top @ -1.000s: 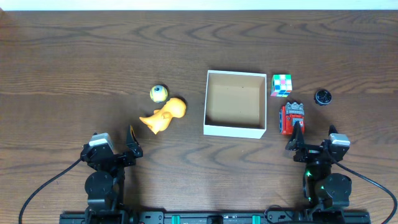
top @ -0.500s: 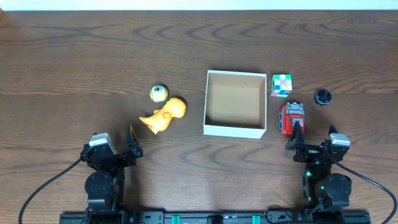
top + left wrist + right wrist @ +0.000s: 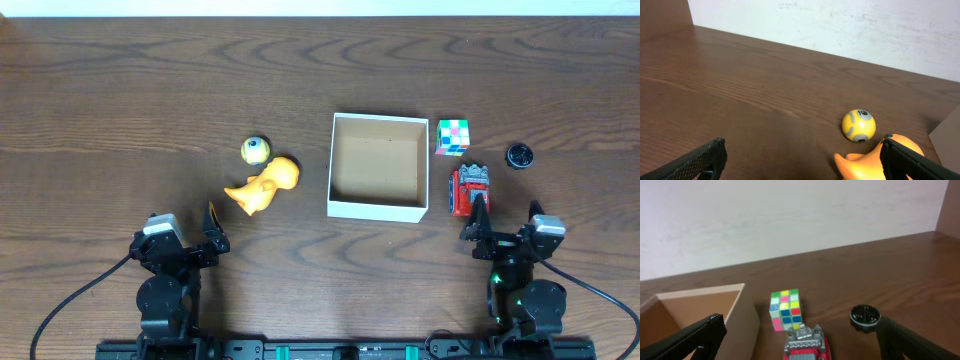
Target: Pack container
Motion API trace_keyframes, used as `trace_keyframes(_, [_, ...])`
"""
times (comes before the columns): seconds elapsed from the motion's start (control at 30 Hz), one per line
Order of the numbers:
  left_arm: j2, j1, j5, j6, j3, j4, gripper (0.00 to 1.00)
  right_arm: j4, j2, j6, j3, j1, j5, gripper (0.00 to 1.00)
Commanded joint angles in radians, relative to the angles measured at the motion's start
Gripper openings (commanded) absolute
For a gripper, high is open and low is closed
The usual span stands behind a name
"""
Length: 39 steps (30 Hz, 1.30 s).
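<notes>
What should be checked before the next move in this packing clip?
1. Container upright, nothing inside: ok.
2. Left tool open, holding nothing: ok.
3. Right tool open, holding nothing: ok.
4. Orange toy and yellow ball ahead of the left tool, nothing in between: ok.
5. Red truck sits close to the container's right wall; finger room on that side: cannot tell.
6. Cube and black disc apart from each other: ok.

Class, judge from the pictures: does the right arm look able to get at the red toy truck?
Probably yes. The red toy truck lies close in front of the right tool, whose jaws stand wide open; the container sits beside the truck, not between them.
</notes>
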<state>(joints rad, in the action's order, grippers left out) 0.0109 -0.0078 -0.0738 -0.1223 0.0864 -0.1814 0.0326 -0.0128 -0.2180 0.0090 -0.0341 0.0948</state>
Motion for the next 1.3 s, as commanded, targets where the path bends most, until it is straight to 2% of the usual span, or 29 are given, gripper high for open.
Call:
trace_keyframes(0.0, [-0.006, -0.002, 0.01, 0.017, -0.031, -0.003, 0.98, -0.032, 0.004, -0.028, -0.001, -0.005, -0.057, 0.99])
trace_keyframes(0.2, [-0.006, -0.002, 0.01, 0.017, -0.031, -0.003, 0.98, -0.014, -0.089, 0.027, 0.134, -0.005, -0.096, 0.99])
trace_keyframes(0.33, [-0.006, -0.002, 0.01, 0.017, -0.031, -0.003, 0.98, 0.064, -0.284, 0.101, 0.338, -0.005, -0.093, 0.99])
trace_keyframes(0.6, [-0.006, -0.002, 0.01, 0.017, -0.031, -0.003, 0.98, 0.439, -0.775, 0.105, 0.842, -0.005, -0.081, 0.99])
trace_keyframes(0.73, [-0.006, -0.002, 0.01, 0.017, -0.031, -0.003, 0.98, 0.599, -0.96, 0.127, 1.021, -0.005, -0.081, 0.99])
trace_keyframes(0.9, [-0.006, -0.002, 0.01, 0.017, -0.031, -0.003, 0.98, 0.662, -1.088, 0.182, 1.07, -0.005, -0.073, 0.99])
trace_keyframes(1.07, [-0.006, -0.002, 0.01, 0.017, -0.031, -0.003, 0.98, 0.712, -1.147, 0.182, 1.07, -0.005, -0.076, 0.99])
trace_keyframes(1.27, [-0.006, -0.002, 0.01, 0.017, -0.031, -0.003, 0.98, 0.751, -1.219, 0.275, 1.07, -0.004, -0.064, 0.99])
